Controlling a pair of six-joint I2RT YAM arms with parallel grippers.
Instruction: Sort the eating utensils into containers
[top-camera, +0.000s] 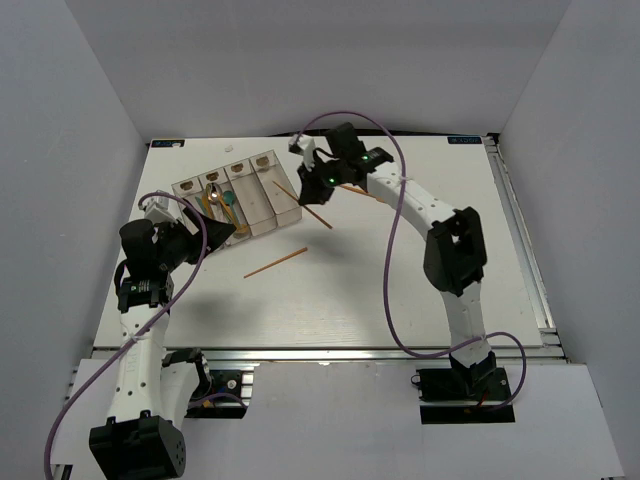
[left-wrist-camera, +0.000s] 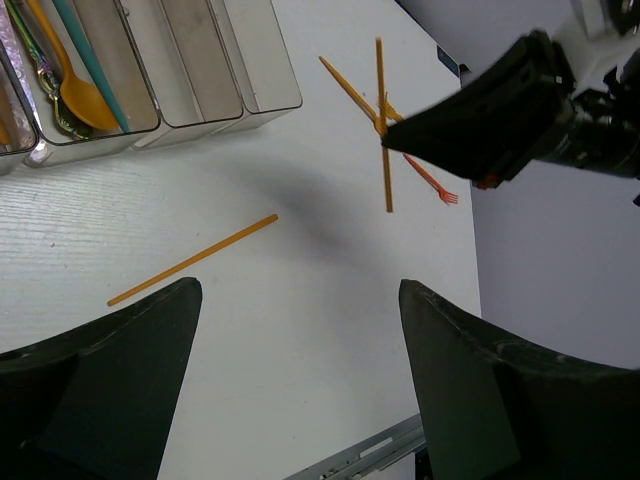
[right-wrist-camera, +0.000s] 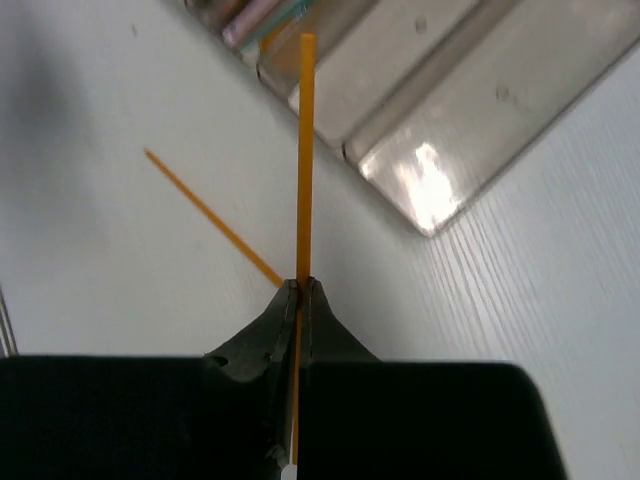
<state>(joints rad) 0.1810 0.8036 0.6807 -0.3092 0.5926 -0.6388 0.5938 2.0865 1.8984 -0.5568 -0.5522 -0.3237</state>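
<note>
Right gripper (right-wrist-camera: 301, 288) is pressed together on an orange chopstick (right-wrist-camera: 304, 150), pinching it roughly mid-length. My guess is that's so it balances and doesn't droop at either end. It looks lifted off the tabletop (top-camera: 330, 300), hanging just beside the near corner of the containers (top-camera: 258, 195), with the front tip pointing at them. The stick sits diagonal to the row of bins, so I'd say it needs turning to line up with one of those narrow slots before it'll drop in flat. Left gripper (left-wrist-camera: 300, 300) is spread wide with nothing in it, hovering high near the other end of the containers. It looks parked out of the way, but it's also looking at a second chopstick (left-wrist-camera: 190, 260) lying loose on the tabletop, so that's probably its pick. One bin already has an orange spoon (left-wrist-camera: 75, 85) and a teal-handled piece in it. The two bins nearest the right arm don't show anything inside, so the chopstick is likely meant for one of those. Over past the right gripper there's another orange stick (left-wrist-camera: 350, 90) and a little orange fork (left-wrist-camera: 432, 180) on the tabletop, so plenty is left to sort.
</note>
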